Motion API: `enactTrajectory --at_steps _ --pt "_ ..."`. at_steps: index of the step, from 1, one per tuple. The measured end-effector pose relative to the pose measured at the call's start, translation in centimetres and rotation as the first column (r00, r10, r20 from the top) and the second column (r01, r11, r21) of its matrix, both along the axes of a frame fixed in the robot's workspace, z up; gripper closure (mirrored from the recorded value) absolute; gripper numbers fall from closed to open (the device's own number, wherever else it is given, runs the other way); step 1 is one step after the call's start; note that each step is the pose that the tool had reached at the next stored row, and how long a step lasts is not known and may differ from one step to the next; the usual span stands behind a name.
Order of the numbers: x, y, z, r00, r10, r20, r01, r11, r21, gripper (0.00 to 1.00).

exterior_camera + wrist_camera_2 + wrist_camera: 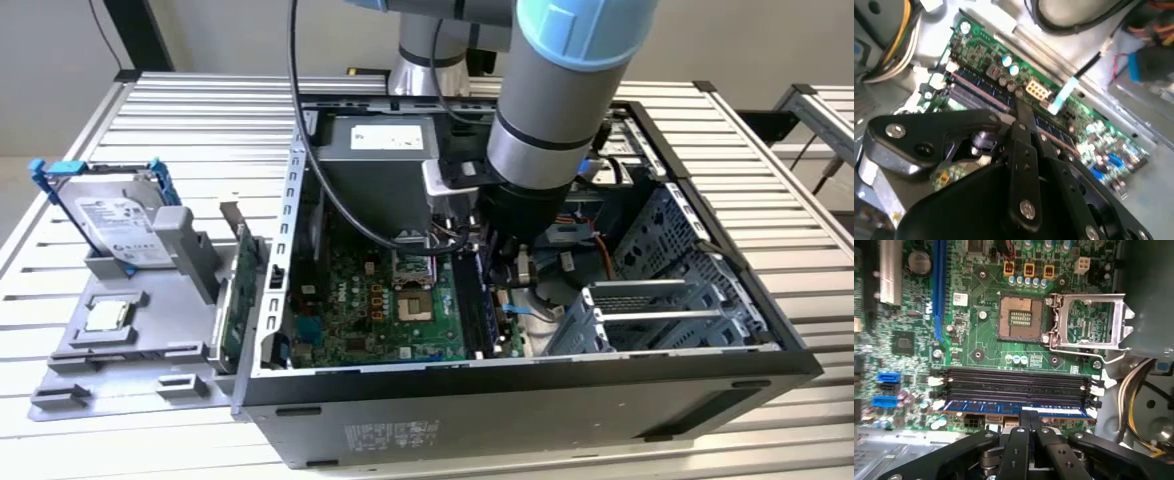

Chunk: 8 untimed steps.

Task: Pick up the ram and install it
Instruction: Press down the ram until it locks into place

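Your gripper (1029, 427) had its fingers closed on the ram (1014, 408), seated edge-on in the motherboard's (984, 347) outermost slot; uneven pressing could have cocked it.

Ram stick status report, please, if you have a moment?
Gripper shut on the ram. Ram sits along the nearest memory slot, fingers on its top edge. Nothing in the way.
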<state>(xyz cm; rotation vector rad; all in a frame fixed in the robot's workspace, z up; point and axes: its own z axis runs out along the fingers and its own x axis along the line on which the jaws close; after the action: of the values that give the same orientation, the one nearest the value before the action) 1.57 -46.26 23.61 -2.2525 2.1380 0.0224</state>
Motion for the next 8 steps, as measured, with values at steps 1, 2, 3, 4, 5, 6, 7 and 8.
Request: enactTrajectory --at_steps 1,2,3,4,5,6,7,8 --pt "0.0 0.01 0.45 1.0 0.0 0.0 0.0 1.0 0.0004 1.0" --pt "0.0 0.0 0.92 1.0 0.0 -0.0001 0.0 1.0 -0.0001 1.0" --pt "0.0 0.0 1.36 1.0 0.0 -0.0001 0.0 1.0 0.0 1.0" --pt "0.0 0.0 1.82 1.0 0.0 -0.0001 0.0 1.0 -0.0002 1.0" --pt "0.0 0.0 2.28 1.0 0.0 -0.0001 0.0 1.0 -0.0001 1.0" --pt "0.0 0.0 2.73 1.0 0.0 0.0 0.0 1.0 0.0 1.0" --pt "0.0 0.0 3.22 1.0 0.0 -0.0001 0.0 1.0 -0.0001 1.0" --pt "0.0 0.0 3.66 1.0 0.0 0.0 0.0 1.0 0.0002 1.0"
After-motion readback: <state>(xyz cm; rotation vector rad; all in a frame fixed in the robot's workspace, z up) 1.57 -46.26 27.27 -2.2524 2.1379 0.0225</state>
